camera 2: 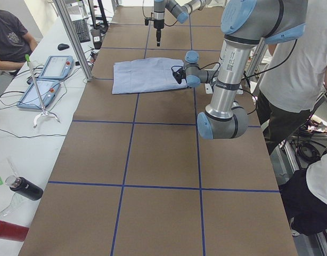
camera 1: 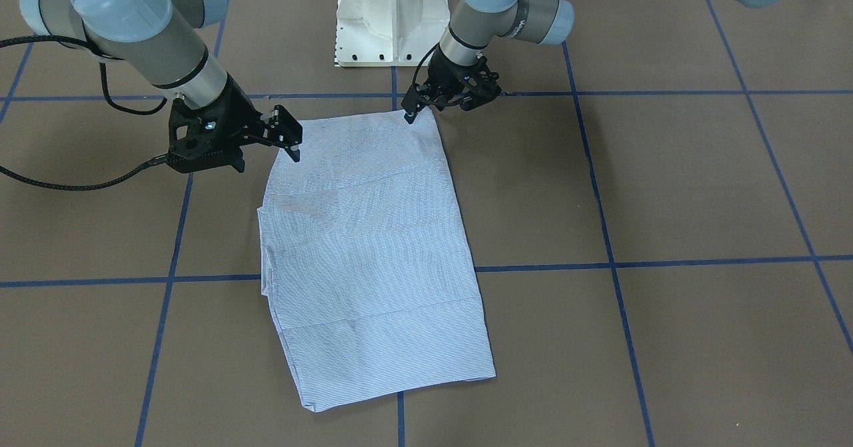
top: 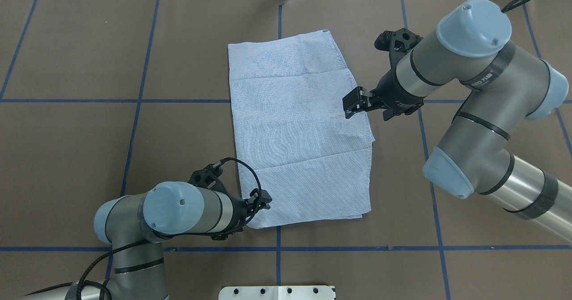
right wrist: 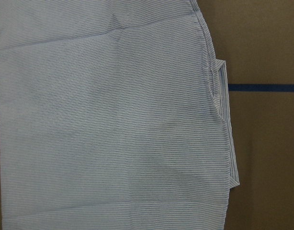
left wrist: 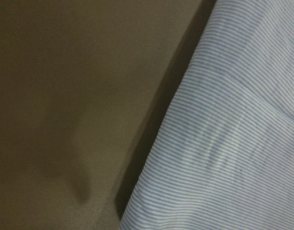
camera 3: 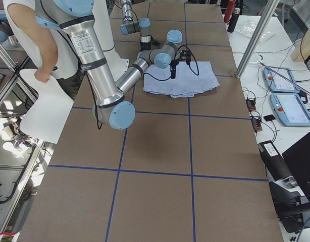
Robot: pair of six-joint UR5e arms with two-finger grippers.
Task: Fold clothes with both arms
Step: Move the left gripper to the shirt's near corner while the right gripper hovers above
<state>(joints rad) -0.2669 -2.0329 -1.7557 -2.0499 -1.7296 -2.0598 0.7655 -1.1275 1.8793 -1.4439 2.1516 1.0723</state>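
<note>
- Nearest the robot, the left gripper (top: 264, 199) sits low at the near left corner of the shirt (top: 295, 130), with its tip at the cloth's edge. The left wrist view shows only striped cloth meeting the brown table (top: 89, 157) and no fingers, but they are open and not yet clamped on the corner.
- The shirt lies flat near the middle of the table, folded into a long rectangle. No collar, buttons or sleeves are showing.
- About midway along the shirt's right edge, the right gripper (top: 352, 104) hangs above the cloth and holds nothing. Its fingers are parted.
- Just nearer than that gripper, an under layer (top: 371, 144) sticks out past the top layer, so the stack is not square.
- The far edge of the shirt lies free, well apart from both grippers.
- Risk: the two grippers are at unequal places, one at a corner and one at mid-edge. Lifting from these positions would probably skew the next fold.
- Risk: pinching only the top layer at the near corner could peel the stack open. The protruding layer could also drag or catch.
- Writing: the dark band (top: 485, 77) on the right arm carries lettering too small to read. No shirt label is visible.
</note>
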